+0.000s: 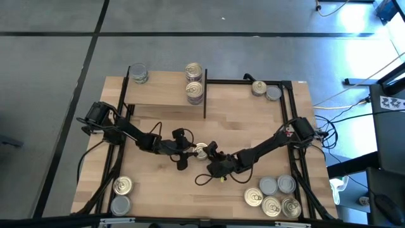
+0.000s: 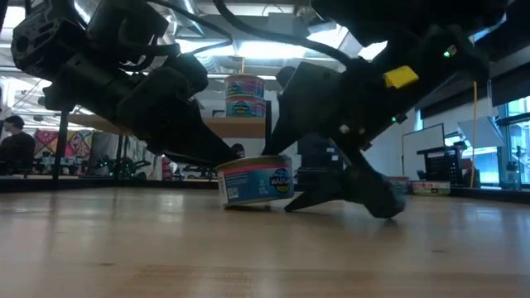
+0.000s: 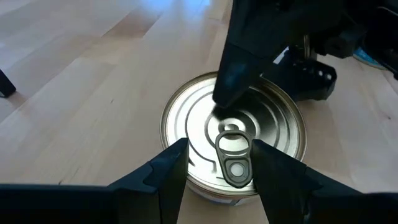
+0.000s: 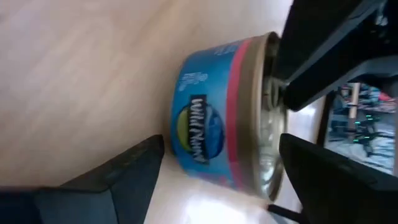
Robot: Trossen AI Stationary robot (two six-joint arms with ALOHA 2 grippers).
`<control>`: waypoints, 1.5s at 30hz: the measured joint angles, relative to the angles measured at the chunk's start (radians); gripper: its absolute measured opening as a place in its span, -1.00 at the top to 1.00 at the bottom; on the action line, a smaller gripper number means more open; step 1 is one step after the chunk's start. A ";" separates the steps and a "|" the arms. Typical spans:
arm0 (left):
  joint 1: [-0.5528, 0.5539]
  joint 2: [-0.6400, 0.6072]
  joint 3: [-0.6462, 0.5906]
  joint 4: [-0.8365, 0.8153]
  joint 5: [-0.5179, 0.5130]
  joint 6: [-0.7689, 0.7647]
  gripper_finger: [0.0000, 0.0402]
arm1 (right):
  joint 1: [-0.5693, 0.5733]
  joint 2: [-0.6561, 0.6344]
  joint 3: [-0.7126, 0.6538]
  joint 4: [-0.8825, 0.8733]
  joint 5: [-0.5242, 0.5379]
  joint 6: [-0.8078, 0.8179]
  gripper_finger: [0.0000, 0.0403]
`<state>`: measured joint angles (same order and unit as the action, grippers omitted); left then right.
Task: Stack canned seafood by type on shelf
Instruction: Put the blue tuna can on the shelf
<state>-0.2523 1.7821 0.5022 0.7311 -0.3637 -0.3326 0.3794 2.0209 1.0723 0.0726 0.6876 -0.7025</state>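
Note:
One tin of canned seafood (image 1: 200,150) stands upright mid-table, with a blue and pink label (image 2: 255,182) and a pull-tab top (image 3: 233,134). My left gripper (image 3: 219,163) comes from the table's left, open, its fingertips over the tin's top on either side of the pull tab. My right gripper (image 4: 217,168) comes from the right, open and rolled on its side. One of its fingers (image 3: 239,68) is over the tin's top. The other (image 2: 327,199) lies low along the table beside the tin's wall. The shelf (image 1: 161,95) at the far left carries more tins (image 1: 195,92). My left gripper's fingertips (image 2: 222,159) meet the tin's top rim (image 3: 186,180) on its left side, slanting down from the table's left. The tin stays on the table; nothing is pinched. My right gripper's upper finger tip reaches the tin's top (image 3: 219,104); whether it touches, I cannot tell.
Tins in groups: several at the near right (image 1: 273,196), two at the near left (image 1: 121,195), two at the far right (image 1: 266,90), one on the shelf's far left corner (image 1: 138,74). A black frame (image 1: 294,126) runs along the table's sides.

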 joint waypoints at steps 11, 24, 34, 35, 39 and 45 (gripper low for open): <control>0.000 0.000 -0.002 0.014 0.001 -0.005 0.14 | -0.021 0.018 -0.001 0.060 -0.013 -0.062 -0.33; -0.027 -0.219 -0.005 -0.167 0.031 0.049 0.14 | 0.013 0.010 -0.004 0.088 0.002 0.096 0.03; -0.154 -0.401 -0.002 -0.258 -0.005 0.199 0.14 | 0.010 -0.047 -0.006 0.062 -0.103 0.386 0.03; -0.153 -0.401 -0.002 -0.256 -0.005 0.207 0.14 | 0.006 -0.047 -0.006 0.071 -0.106 0.404 0.03; -0.131 -0.401 -0.001 -0.279 -0.011 0.205 0.03 | 0.001 -0.049 -0.006 0.089 -0.118 0.456 0.03; -0.107 -0.396 -0.001 -0.330 -0.003 0.247 -0.29 | -0.010 -0.051 -0.006 0.110 -0.147 0.497 0.03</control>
<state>-0.3592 1.3861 0.5011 0.4013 -0.3671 -0.0853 0.3698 1.9702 1.0660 0.1825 0.5402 -0.2058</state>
